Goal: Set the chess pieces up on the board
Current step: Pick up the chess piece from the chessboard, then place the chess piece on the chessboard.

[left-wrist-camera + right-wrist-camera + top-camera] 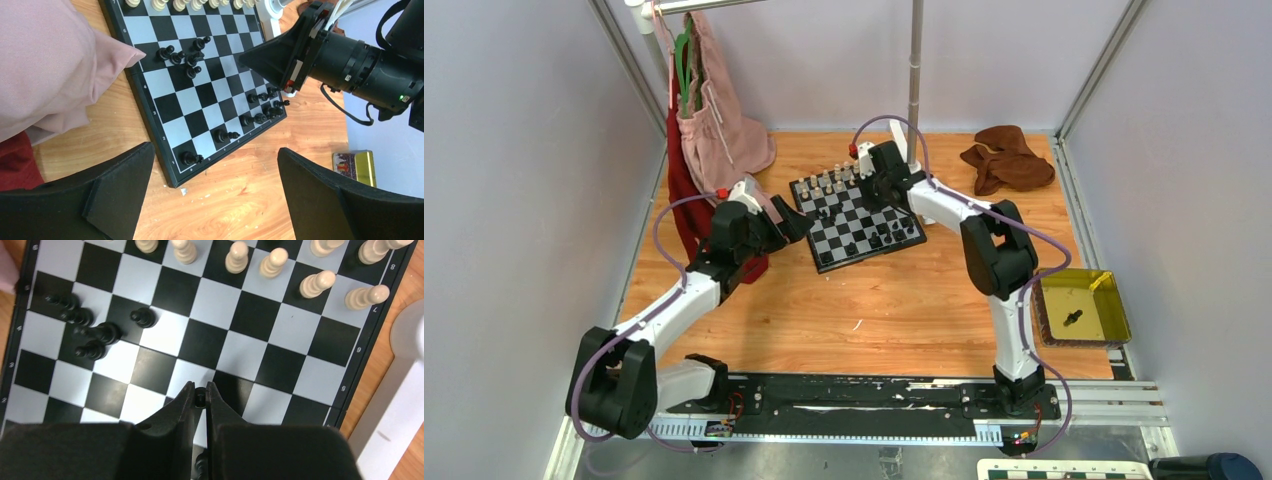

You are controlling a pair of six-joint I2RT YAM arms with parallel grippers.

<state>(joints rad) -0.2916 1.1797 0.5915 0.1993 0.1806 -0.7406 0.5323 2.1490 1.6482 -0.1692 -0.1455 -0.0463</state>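
Observation:
The board (854, 222) lies tilted at the table's middle back. Cream pieces (829, 183) stand in rows along its far edge, also in the right wrist view (272, 262). Black pieces (185, 55) cluster mid-board, and more (262, 107) stand near the near-right edge. My right gripper (200, 396) hangs over the board's right part, shut on a small black piece (200, 397); it also shows in the top view (879, 190). My left gripper (212, 192) is open and empty, above the bare table just off the board's near-left corner (172, 182).
A pink cloth bag (714, 120) hangs at the back left and touches the board's left edge (60, 75). A brown cloth (1006, 158) lies at the back right. A yellow tray (1082, 308) holding one black piece (1072, 319) stands at the right. A metal post (915, 70) rises behind the board.

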